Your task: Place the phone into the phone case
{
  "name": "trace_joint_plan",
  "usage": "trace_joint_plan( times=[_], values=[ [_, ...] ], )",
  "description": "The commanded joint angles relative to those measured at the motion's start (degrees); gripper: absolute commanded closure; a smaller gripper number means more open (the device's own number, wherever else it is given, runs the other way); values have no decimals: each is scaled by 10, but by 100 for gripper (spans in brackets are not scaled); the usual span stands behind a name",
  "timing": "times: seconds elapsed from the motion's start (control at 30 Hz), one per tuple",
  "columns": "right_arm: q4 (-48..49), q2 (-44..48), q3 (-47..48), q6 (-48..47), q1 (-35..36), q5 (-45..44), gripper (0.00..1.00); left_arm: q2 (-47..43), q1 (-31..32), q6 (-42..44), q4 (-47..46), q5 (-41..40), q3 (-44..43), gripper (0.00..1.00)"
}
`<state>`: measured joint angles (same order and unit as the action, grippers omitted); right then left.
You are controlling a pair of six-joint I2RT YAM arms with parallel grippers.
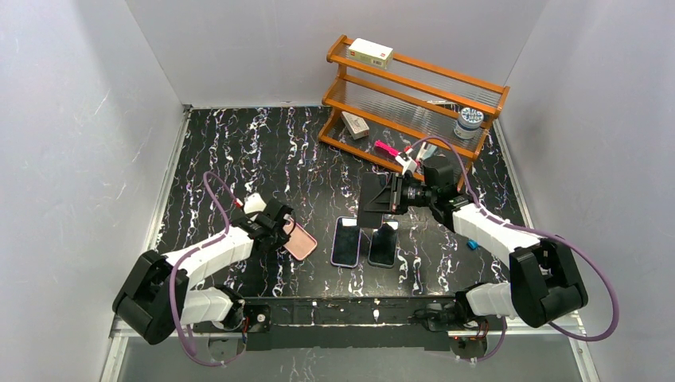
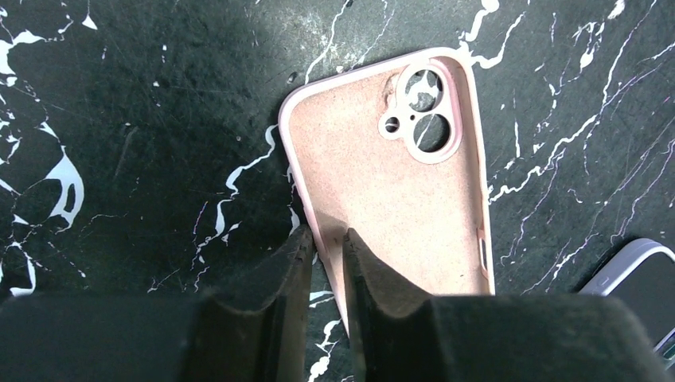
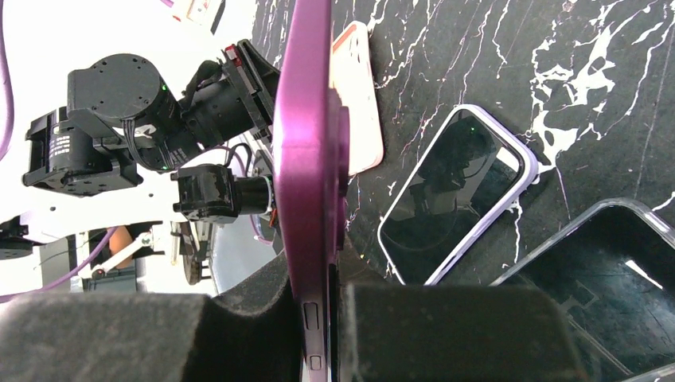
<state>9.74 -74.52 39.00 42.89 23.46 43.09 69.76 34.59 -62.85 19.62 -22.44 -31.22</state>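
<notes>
Left gripper (image 2: 326, 243) pinches the near left rim of the pink phone case (image 2: 398, 183), 1 finger outside the wall and 1 inside, jaws narrow. The case lies lining-up on the black marbled table (image 2: 143, 159), camera cutout at the far end. Its near end is cut off by the fingers and the bottom edge of the left wrist view, so whether that end is lifted cannot be told.

Right gripper (image 3: 318, 294) clamps the purple phone (image 3: 312, 143) above the table. The right wrist view shows the phone edge-on, with side buttons between the fingers. Neither its screen nor its back can be read there, and its top runs out of frame. Only the top view shows its broad face, a dark slab held roughly flat just ahead of the right gripper and well apart from the case.

To the right of the case, 2 other items lie side by side on the table: a lavender-edged phone (image 1: 346, 241), screen up, and a dark one with a clear rim (image 1: 383, 245). Whether the clear-rimmed one is a cased phone or a bare case cannot be told. The left wrist view catches only 1 corner of the lavender-edged phone.

At the back right, seen only from above, a wooden rack (image 1: 414, 94) carries a box (image 1: 371, 52) and a jar (image 1: 469, 121). The pieces on its lowest shelf are too small to name.
</notes>
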Motion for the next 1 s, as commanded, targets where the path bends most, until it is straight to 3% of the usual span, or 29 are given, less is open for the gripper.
trace_joint_plan(
  times=[0.0,0.2,0.4,0.57,0.7,0.8,0.97],
  values=[
    [47,-2,25,6,15,-6,95,1,-1,14,14,10,12,86],
    [54,-17,31,28,55,-25,96,14,-1,140,-26,72,-13,100],
    [66,-83,79,40,133,-53,98,17,-1,224,-57,128,-16,100],
    [85,-154,112,52,181,-66,98,12,-1,247,-58,138,-21,89],
    [78,-198,144,58,209,-69,99,-10,-13,244,-22,131,-48,70],
    [53,-228,172,57,225,-70,98,-30,-51,242,12,149,-62,60],
    [17,-283,217,60,248,-63,98,-63,-119,236,25,221,-53,52]
  ],
)
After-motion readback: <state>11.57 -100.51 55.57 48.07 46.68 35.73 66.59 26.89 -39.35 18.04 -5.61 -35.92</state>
